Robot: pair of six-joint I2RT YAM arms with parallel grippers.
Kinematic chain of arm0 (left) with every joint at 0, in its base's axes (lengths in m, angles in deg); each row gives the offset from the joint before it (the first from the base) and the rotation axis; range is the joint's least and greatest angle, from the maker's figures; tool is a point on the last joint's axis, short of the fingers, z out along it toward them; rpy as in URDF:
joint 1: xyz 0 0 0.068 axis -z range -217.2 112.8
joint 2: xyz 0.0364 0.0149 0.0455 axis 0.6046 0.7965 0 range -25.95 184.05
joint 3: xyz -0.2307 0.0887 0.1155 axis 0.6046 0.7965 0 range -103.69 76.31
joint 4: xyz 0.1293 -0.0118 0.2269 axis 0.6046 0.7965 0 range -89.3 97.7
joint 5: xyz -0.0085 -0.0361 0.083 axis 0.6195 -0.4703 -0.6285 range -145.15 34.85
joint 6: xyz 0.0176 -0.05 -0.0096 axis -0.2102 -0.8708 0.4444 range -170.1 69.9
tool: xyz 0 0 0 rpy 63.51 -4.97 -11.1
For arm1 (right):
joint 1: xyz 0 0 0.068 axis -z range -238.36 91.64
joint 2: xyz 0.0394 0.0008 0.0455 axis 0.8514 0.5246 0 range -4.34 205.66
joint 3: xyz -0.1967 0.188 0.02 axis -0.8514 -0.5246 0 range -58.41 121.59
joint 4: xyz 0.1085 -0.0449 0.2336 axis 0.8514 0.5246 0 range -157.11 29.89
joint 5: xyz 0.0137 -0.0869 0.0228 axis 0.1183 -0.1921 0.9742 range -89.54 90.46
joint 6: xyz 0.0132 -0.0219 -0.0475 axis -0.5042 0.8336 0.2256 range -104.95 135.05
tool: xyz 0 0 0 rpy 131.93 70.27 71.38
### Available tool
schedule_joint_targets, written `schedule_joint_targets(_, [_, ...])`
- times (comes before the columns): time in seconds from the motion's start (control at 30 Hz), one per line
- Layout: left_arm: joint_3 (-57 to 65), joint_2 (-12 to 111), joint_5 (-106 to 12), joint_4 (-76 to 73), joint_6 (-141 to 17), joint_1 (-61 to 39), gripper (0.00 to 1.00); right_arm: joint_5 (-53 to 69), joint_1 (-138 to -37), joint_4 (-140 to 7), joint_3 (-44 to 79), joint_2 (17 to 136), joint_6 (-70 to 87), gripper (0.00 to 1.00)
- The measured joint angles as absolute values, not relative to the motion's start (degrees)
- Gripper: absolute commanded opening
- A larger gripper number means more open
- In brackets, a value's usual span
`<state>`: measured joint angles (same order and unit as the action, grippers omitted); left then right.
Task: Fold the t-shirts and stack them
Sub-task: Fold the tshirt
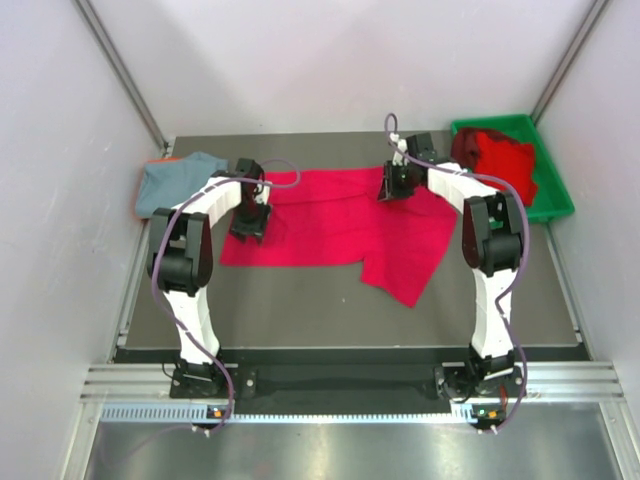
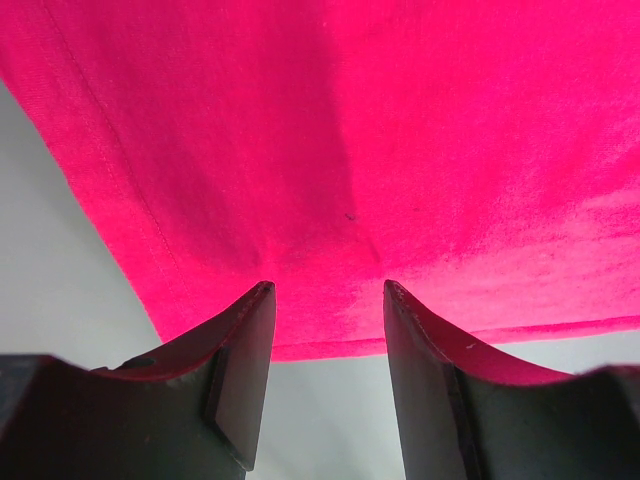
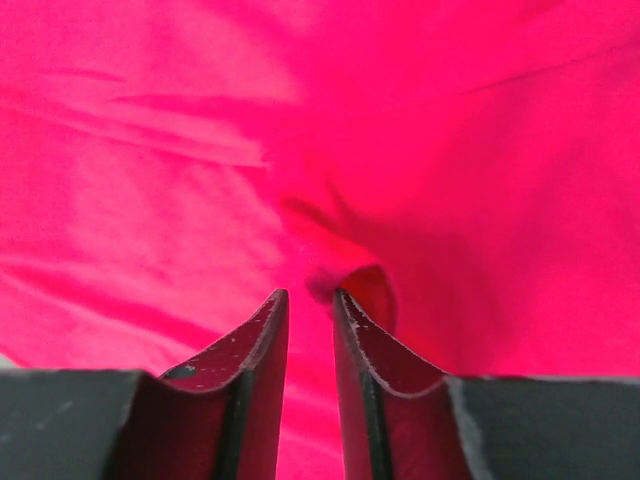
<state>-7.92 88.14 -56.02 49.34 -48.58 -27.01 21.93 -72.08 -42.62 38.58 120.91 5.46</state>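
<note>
A bright red t-shirt [image 1: 340, 225] lies spread across the middle of the dark table, one corner hanging toward the front right. My left gripper [image 1: 248, 222] is low over its left edge. In the left wrist view the left gripper [image 2: 325, 290] stands open, with the red shirt's hem [image 2: 330, 348] and bare table between its fingers. My right gripper [image 1: 393, 185] is over the shirt, in from its far edge. In the right wrist view the right gripper [image 3: 310, 293] has its jaws a narrow gap apart, and a small pucker of red cloth [image 3: 352, 285] rises at the tips.
A grey-blue t-shirt [image 1: 178, 180] lies folded at the table's far left corner. A green bin [image 1: 552, 185] at the far right holds darker red cloth [image 1: 492, 152]. White walls close in on both sides.
</note>
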Motion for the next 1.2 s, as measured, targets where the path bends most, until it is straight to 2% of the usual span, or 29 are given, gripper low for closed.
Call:
schedule_joint_targets(0.3, [-8.8, 88.9, -55.0, 49.3, -48.7, -27.0, 0.52, 21.4, -74.9, -42.6, 38.0, 119.9, 4.9, 0.27])
schedule_joint_targets(0.7, [-9.4, 89.0, -54.9, 49.4, -48.7, -27.0, 0.52, 18.7, -72.4, -42.5, 41.0, 119.8, 5.6, 0.26])
schedule_joint_targets(1.2, [-11.4, 91.1, -55.1, 49.4, -48.7, -27.0, 0.53, 17.3, -72.2, -42.3, 38.2, 117.4, 9.1, 0.27])
